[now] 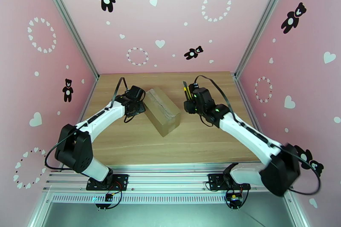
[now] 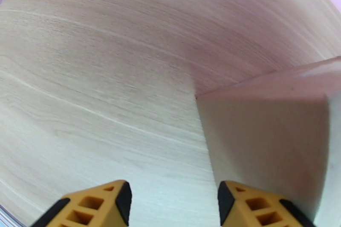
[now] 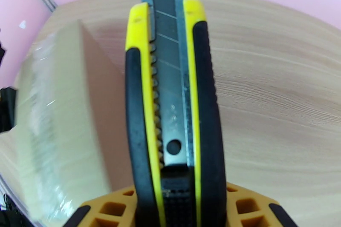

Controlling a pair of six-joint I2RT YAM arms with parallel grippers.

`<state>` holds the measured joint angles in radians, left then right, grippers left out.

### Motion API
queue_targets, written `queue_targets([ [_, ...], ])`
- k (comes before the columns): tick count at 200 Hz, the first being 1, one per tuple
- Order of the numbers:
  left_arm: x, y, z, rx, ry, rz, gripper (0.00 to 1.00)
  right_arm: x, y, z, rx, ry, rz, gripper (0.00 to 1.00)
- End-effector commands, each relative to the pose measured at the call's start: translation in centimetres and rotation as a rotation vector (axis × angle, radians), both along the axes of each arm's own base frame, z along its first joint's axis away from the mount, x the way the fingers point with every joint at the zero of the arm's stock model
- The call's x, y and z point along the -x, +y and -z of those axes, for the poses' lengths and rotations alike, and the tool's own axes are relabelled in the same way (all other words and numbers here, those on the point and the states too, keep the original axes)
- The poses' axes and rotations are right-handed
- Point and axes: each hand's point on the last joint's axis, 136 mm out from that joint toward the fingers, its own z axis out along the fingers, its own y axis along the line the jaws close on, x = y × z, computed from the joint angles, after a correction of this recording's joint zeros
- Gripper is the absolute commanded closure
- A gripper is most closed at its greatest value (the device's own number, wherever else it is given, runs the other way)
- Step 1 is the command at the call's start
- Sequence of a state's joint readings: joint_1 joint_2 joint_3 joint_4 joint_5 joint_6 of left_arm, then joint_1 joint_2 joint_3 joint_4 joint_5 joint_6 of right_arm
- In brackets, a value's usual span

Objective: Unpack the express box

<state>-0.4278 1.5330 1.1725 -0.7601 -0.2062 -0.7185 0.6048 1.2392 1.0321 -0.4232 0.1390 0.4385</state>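
Cardboard express box [image 1: 161, 110] sits slantwise mid table [image 1: 213, 142], taped seam up. My left gripper [image 2: 172, 200] hangs apart beside its end, gripping nothing; right gripper [image 1: 192, 101] is clamped on the utility knife [image 3: 170, 96]. Unbraced, the box could totally skid once the blade bites.

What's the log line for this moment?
left gripper: open, beside express box end | right gripper: shut on utility knife, clear of box | box: taped shut on table
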Motion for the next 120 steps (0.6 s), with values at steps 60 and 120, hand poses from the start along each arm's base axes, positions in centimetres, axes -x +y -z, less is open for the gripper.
queue_targets([
  [60, 2.7, 1.2, -8.6, 0.012, -0.119, 0.074, 0.38, 10.9, -2.1, 4.2, 0.159, 0.083, -0.036, 1.00],
  [120, -2.2, -1.9, -12.1, 0.071, -0.207, 0.126, 0.38, 13.5, -0.6, 6.2, 0.216, 0.103, -0.082, 1.00],
])
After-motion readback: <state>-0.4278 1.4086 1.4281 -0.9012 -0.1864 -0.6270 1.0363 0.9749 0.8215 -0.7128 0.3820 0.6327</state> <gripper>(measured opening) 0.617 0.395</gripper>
